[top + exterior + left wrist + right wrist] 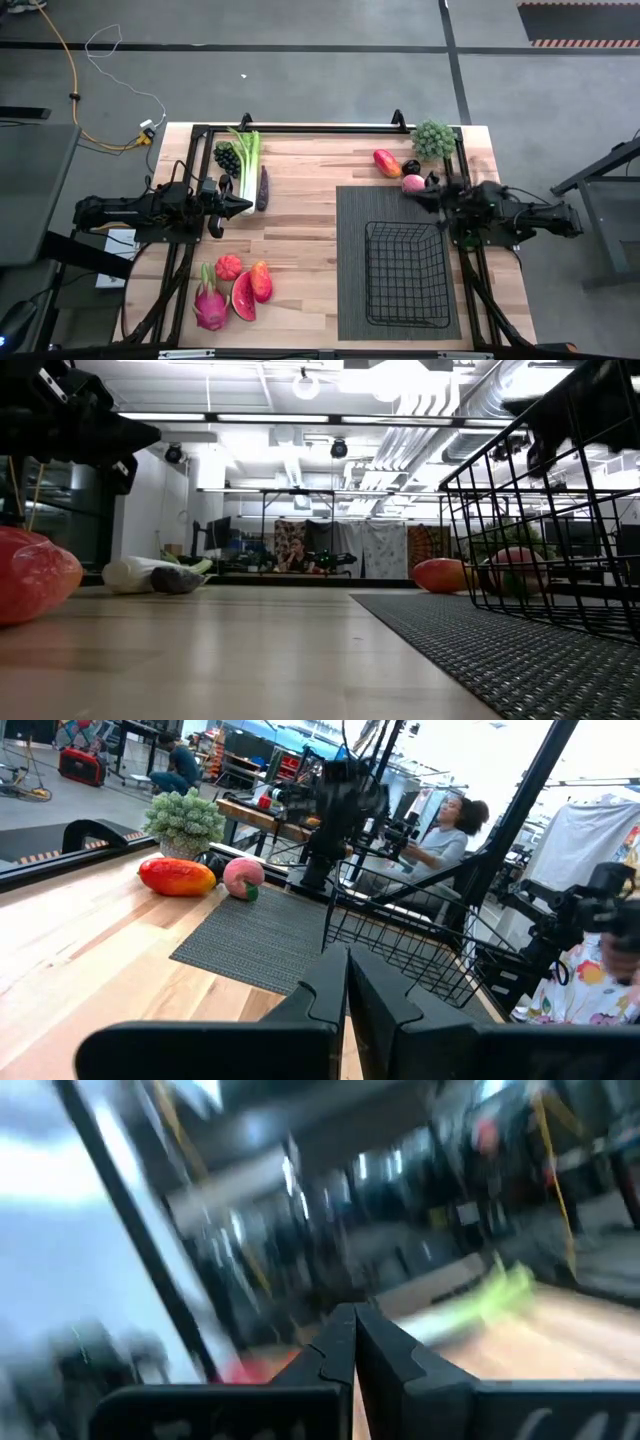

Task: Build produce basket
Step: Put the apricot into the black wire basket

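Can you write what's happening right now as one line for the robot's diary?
basket: empty on mat | produce: none loaded | left claw: shut, empty, beside celery | right claw: shut, empty, near peach

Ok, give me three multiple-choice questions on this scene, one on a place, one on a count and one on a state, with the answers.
1. Where does the basket stand?
A. on bare wood
B. on the mat
C. on the floor

2. How many things lie in the basket?
A. none
B. two
C. four

3. How are the left gripper's fingers?
A. wide open
B. shut
C. clamped on the basket

Answers:
1. B, the high view shows the basket wholly on the mat.
2. A, only mat shows through the mesh.
3. B, in the left wrist view the fingers meet with nothing between them.
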{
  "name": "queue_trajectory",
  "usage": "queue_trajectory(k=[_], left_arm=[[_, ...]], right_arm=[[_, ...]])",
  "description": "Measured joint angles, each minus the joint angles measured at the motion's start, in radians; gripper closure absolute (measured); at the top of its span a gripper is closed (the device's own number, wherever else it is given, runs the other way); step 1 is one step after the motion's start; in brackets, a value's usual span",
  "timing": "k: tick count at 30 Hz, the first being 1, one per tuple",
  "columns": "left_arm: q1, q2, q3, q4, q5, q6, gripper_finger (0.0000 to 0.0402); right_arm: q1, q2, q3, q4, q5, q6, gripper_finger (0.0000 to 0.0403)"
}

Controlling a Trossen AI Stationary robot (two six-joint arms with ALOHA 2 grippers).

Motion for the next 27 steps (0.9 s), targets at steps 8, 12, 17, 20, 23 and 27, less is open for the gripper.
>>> queue_trajectory(k=[8, 12, 17, 20, 23, 27], left_arm=[[0.0, 0.0, 0.0, 0.0, 0.0, 0.0, 0.0398], [0.0, 0.0, 0.0, 0.0, 0.0, 0.0, 0.0398], [0.0, 0.0, 0.0, 0.0, 0.0, 0.0, 0.0398], [0.0, 0.0, 0.0, 0.0, 0.0, 0.0, 0.0398], [0.0, 0.0, 0.0, 0.0, 0.0, 0.0, 0.0398], [0.0, 0.0, 0.0, 0.0, 0.0, 0.0, 0.0398]], right_arm=[[-0.002, 0.067, 0.095, 0.11, 0.147, 0.196, 0.0399], [-0.003, 0.189, 0.28, -0.224, 0.168, 0.193, 0.0363], [-0.032, 0.397, 0.525, -0.602, 0.173, 0.2, 0.0257], [-0.066, 0.532, 0.647, -0.794, 0.177, 0.246, 0.0185], [-0.108, 0.665, 0.743, -0.948, 0.178, 0.251, 0.0122], [-0.177, 0.824, 0.854, -1.135, 0.176, 0.322, 0.0064]])
